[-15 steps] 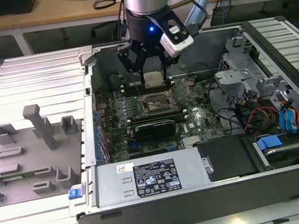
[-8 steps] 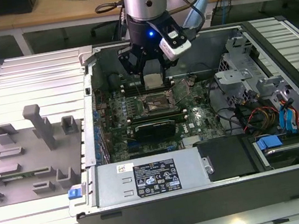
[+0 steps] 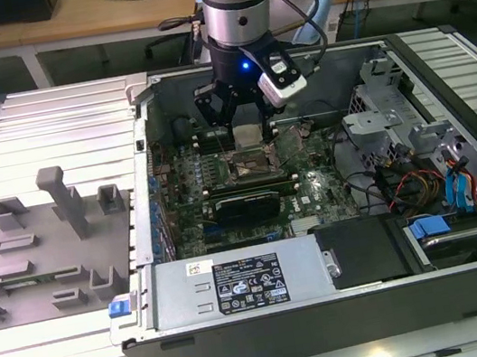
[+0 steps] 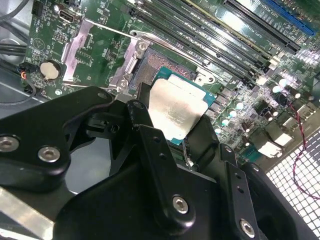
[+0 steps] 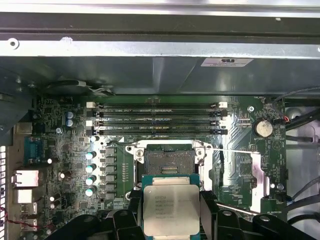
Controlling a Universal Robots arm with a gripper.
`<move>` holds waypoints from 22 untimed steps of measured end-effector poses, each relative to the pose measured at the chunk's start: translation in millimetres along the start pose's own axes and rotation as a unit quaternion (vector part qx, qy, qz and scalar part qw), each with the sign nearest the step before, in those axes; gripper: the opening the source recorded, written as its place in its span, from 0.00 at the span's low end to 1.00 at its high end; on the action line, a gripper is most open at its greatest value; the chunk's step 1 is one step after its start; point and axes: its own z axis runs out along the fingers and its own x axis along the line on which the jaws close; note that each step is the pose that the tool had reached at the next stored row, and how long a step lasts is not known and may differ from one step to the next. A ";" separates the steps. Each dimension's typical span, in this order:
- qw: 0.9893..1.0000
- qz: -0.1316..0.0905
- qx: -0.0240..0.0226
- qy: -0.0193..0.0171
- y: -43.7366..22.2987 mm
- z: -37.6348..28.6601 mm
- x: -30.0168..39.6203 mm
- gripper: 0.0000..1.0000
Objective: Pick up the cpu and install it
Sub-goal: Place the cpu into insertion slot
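My gripper hangs inside the open computer case, shut on the cpu. The cpu is a flat square chip with a silvery top, and black fingers press on two opposite edges. It is held a little above the motherboard, just beside the open socket, whose load frame is swung aside. In the second wrist view the cpu hovers tilted over the edge of the socket, with the fingers on either side.
RAM slots run beside the socket, with capacitors on another side. The case wall is close behind. A power supply, drive bays and cables fill the case. A grey fixture lies at the exterior view's left.
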 end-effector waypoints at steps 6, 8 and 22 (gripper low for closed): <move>1.000 0.000 0.000 0.000 0.0 0.4 0.0 0.55; 1.000 0.017 0.001 -0.001 0.0 0.6 0.0 0.55; 0.986 0.168 0.006 -0.007 0.0 1.1 0.0 0.55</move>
